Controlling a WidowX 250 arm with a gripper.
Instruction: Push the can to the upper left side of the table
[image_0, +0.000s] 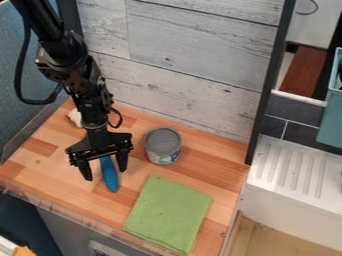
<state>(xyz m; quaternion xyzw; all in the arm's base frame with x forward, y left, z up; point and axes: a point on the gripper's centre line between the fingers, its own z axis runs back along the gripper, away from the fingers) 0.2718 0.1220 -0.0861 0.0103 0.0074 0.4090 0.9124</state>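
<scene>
On the worktop (217, 172), between the paneled wall (194, 65) and green cloth (169, 212), the can (163, 146) stands upright, likely stiff and smooth, best pushed low on its right side; the 2 fingers (122, 161) are spread open near the blue utensil (109, 176).

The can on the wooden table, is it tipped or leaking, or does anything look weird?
Nothing stands out. The can stands upright, with no spill to see around it, and the green cloth lies flat. The blue thing is partly hidden by the gripper, so I can't say what it is.
</scene>
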